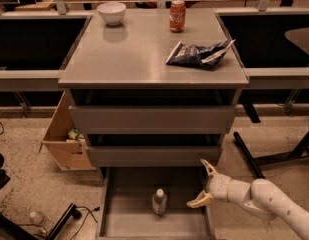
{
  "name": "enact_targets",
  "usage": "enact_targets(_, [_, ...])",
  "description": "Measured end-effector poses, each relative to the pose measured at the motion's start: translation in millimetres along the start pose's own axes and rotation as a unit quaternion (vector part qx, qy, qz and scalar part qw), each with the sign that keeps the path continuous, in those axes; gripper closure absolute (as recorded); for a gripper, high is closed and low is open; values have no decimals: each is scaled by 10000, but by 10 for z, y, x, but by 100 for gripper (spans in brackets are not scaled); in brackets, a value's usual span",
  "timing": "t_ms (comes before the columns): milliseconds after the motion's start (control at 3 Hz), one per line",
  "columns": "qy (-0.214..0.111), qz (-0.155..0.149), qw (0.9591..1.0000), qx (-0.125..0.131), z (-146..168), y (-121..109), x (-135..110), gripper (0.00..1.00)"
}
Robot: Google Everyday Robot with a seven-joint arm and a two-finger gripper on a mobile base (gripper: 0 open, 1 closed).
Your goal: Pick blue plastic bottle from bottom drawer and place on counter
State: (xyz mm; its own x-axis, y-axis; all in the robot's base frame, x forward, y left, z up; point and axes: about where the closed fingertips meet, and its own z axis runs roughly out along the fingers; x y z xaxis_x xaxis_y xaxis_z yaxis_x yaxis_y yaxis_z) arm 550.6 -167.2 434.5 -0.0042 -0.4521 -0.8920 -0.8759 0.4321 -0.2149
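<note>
The blue plastic bottle (159,202) is small and clear with a white cap. It stands upright in the middle of the pulled-out bottom drawer (119,219). My gripper (204,182) is open, its two yellowish fingers spread wide. It hovers at the drawer's right edge, to the right of the bottle and apart from it. The white arm reaches in from the lower right. The counter (139,59) is the flat grey cabinet top above the two shut upper drawers.
On the counter stand a white bowl (111,12) at the back left, a red soda can (177,16) at the back, and a dark crumpled snack bag (199,54) on the right. A cardboard box (64,139) sits on the floor left of the cabinet.
</note>
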Motion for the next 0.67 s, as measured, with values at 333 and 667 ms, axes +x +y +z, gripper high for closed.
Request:
enact_targets(333, [1, -2, 10000, -2, 2, 2, 1, 0])
enact_targets(667, [111, -315, 9988, -346, 496, 327, 163, 0])
